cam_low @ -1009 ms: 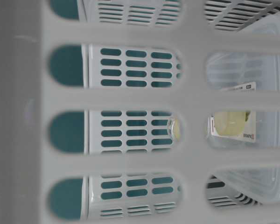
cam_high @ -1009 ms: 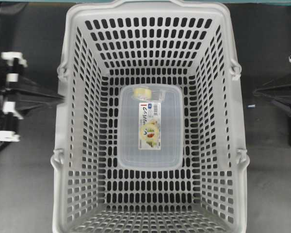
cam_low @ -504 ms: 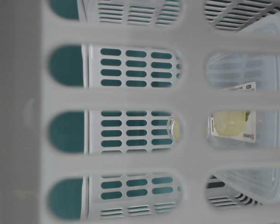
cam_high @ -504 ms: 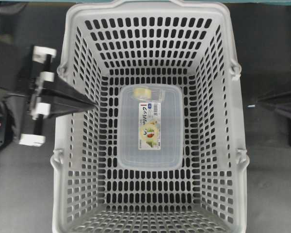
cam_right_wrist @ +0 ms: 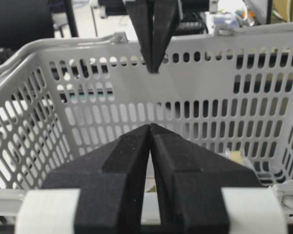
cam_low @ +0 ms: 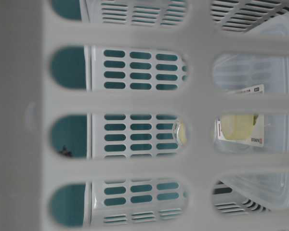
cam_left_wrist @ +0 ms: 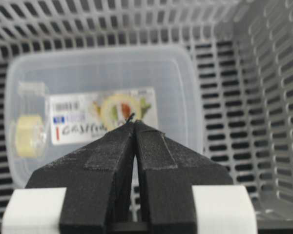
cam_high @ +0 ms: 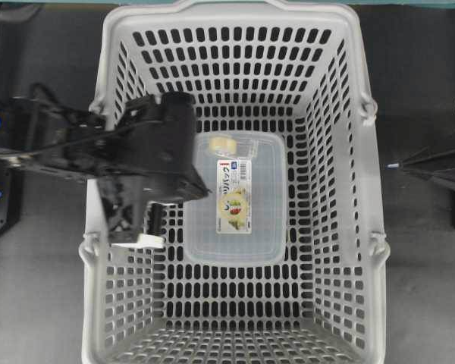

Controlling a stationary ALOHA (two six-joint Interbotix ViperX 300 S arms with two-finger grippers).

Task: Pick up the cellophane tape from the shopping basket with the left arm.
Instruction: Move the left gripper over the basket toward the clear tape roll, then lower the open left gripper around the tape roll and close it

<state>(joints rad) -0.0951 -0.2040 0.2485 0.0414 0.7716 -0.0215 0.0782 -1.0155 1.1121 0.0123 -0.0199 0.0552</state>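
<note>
The cellophane tape (cam_high: 226, 144) lies at the upper centre of the overhead view, resting on the top end of the clear box (cam_high: 236, 199), in the middle of the shopping basket (cam_high: 347, 45) floor. In the left wrist view the tape (cam_left_wrist: 28, 135) shows at mid-left, a small cream roll in clear wrapping. I judge it light and rigid, but the wrapping is probably slick and the box lid beneath it smooth, so it may skid if pushed. My preferred hold is across the roll's outer faces, not the loose film.

The left gripper (cam_left_wrist: 133, 125) hangs over the basket's left interior, its fingers pressed together with nothing between them. They must open before I descend. The right gripper (cam_right_wrist: 150, 127) sits outside the basket wall at the right edge, likewise closed and empty.

Room is fair: open floor lies between the box and all four walls, and the tape is well apart from every wall. The left rim passes under my arm, so I judge that a steep descent is safest.
</note>
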